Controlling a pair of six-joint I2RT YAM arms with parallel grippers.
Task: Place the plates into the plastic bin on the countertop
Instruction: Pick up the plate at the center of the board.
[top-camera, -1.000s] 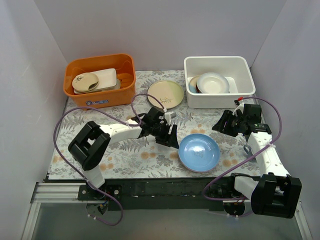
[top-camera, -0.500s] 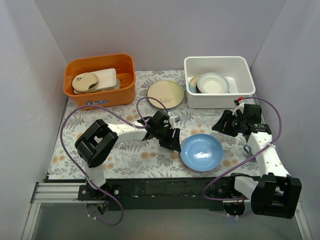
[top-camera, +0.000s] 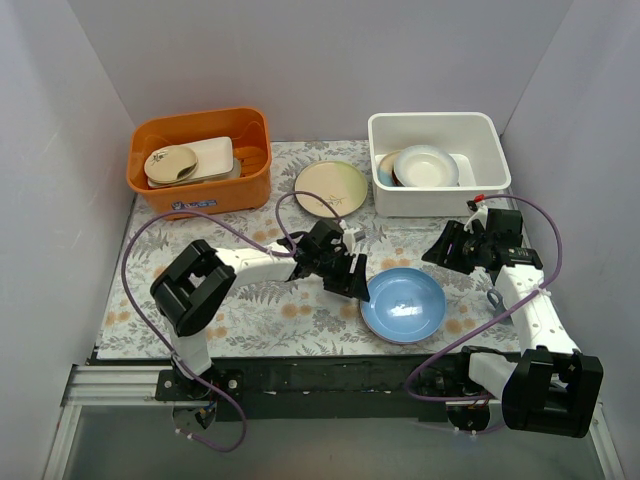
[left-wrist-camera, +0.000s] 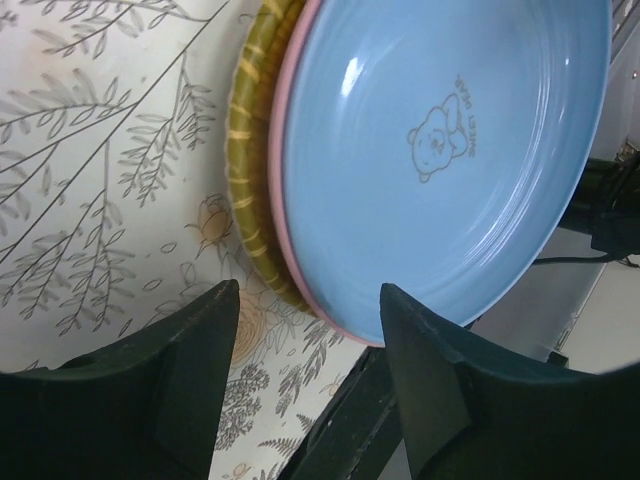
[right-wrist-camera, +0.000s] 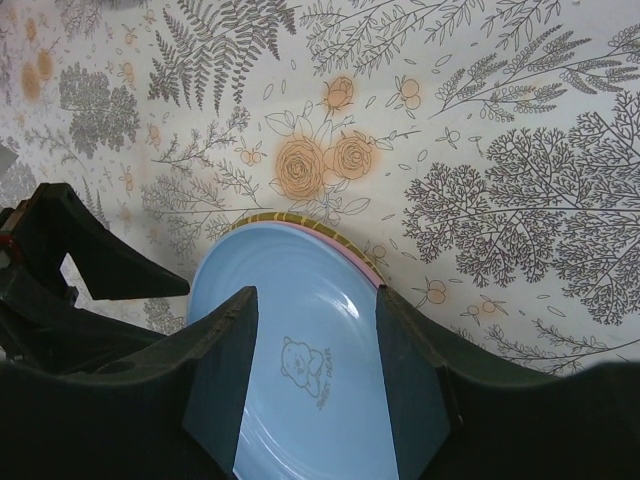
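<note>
Left gripper apart, empty, beside blue plate | right gripper apart, empty | risk: grabbing whole stack, pink plate slipping out near countertop edge

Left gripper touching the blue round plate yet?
Cannot tell. In the left wrist view the open left gripper straddles the rim of the blue round plate; one finger overlaps it, but neither contact nor a gap shows plainly.

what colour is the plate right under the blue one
Pink plate, its rim clearest in the left wrist view beneath the blue plate.
</note>
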